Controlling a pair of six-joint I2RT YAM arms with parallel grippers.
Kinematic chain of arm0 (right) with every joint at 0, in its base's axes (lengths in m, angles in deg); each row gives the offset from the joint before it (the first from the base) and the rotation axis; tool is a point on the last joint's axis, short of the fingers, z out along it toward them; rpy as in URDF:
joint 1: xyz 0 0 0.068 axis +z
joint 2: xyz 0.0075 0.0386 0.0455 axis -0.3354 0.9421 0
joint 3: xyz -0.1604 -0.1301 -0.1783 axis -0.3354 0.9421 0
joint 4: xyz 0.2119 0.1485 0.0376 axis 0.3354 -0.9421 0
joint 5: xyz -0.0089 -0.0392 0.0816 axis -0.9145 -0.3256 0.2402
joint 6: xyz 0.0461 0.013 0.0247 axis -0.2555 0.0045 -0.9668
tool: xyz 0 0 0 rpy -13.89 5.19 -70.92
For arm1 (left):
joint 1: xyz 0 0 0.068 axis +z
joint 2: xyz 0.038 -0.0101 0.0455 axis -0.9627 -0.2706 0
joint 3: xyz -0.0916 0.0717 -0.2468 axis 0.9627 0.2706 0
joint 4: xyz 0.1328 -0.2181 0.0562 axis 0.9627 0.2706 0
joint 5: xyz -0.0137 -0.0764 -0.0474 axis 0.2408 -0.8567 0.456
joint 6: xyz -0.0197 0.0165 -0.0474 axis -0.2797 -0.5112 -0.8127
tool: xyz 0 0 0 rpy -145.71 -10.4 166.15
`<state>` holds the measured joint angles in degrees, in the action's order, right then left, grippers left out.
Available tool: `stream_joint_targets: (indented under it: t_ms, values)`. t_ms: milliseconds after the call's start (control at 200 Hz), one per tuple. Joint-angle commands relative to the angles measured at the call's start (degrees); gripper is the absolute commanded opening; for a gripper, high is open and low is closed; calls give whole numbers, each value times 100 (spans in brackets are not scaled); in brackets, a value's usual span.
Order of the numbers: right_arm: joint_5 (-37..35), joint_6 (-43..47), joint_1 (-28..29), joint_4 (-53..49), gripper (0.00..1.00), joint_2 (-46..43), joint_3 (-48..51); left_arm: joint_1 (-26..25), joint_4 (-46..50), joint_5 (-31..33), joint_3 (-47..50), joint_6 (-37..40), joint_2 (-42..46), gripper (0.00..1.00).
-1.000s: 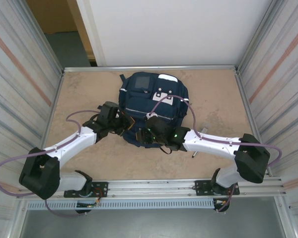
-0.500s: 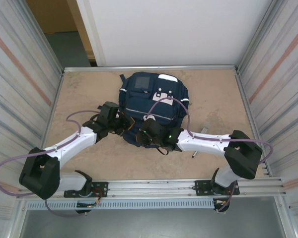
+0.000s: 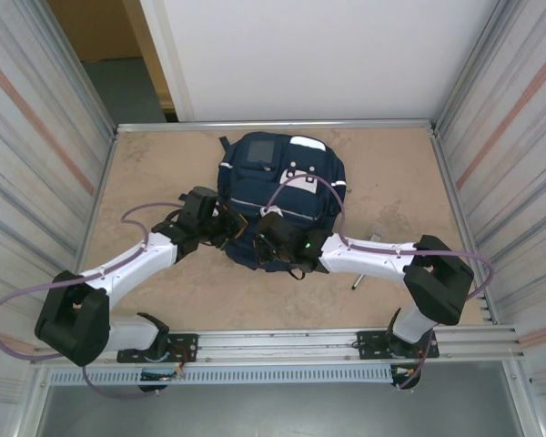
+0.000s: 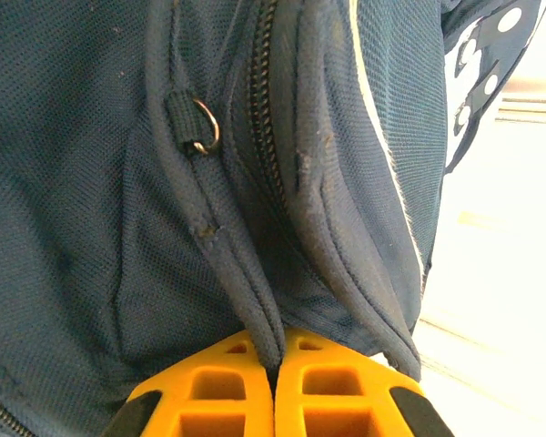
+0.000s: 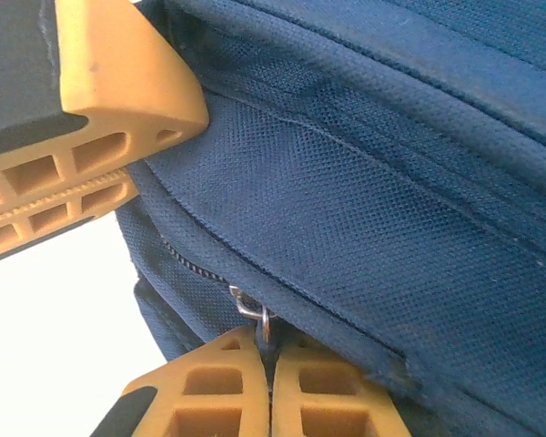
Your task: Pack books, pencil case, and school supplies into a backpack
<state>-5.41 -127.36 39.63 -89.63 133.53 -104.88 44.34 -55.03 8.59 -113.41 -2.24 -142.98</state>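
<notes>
Ribbed metal walls (image 3: 36, 137) close in the left and right sides, and a white panel (image 3: 318, 55) stands behind the far edge. The table (image 3: 164, 164) is tan and mottled, with a metal rim. A rail (image 3: 282, 341) at its near edge carries the two bases.

The left arm (image 3: 136, 259) runs from its base out to the left, bends at a black elbow, then reaches up and right towards the middle. The right arm (image 3: 382, 259) mirrors it, with its white forearm lying low and nearly level and pointing left. A purple cable loops over each.

The backpack (image 3: 282, 173) lies flat in the middle of the table, nearer the far edge. Its front faces up and its long axis runs near to far. The pale patches sit at the far right. I cannot tell which end is the top.

Both wrists meet at its near end. The left gripper (image 4: 275, 360) has its orange fingers pressed together on a fold of navy fabric beside a zip track. The right gripper (image 5: 271, 350) is closed on the metal zip pull (image 5: 255, 312). One left finger (image 5: 91, 137) sits just beside it against the cloth.
</notes>
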Motion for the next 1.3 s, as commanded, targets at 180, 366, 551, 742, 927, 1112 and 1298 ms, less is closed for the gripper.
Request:
stream_joint_targets:
  t_ms: [180,366,551,742,927,1112,1298]
  values:
    - [-387,389,-149,-1227,0,-607,210,338,-114,-372,150,286,193,0]
    - [-201,436,-582,-1450,0,-1074,716,569,-65,-484,181,428,156,0]
    - [-8,700,-979,-1465,0,-1347,981,909,75,-577,117,675,126,0]
    - [208,1207,-1650,-1344,0,-1442,1137,1814,817,-936,-906,2311,-802,0]
    - [336,1846,-1474,-1248,0,-1130,634,2390,1365,-1284,-2064,3100,-2015,16]
    - [1057,1972,-1036,-900,0,-580,-56,2384,1619,-1034,-1894,2758,-1329,45]
    - [1483,2018,-705,-479,0,-274,-359,1364,1686,-293,-931,1986,-59,54]
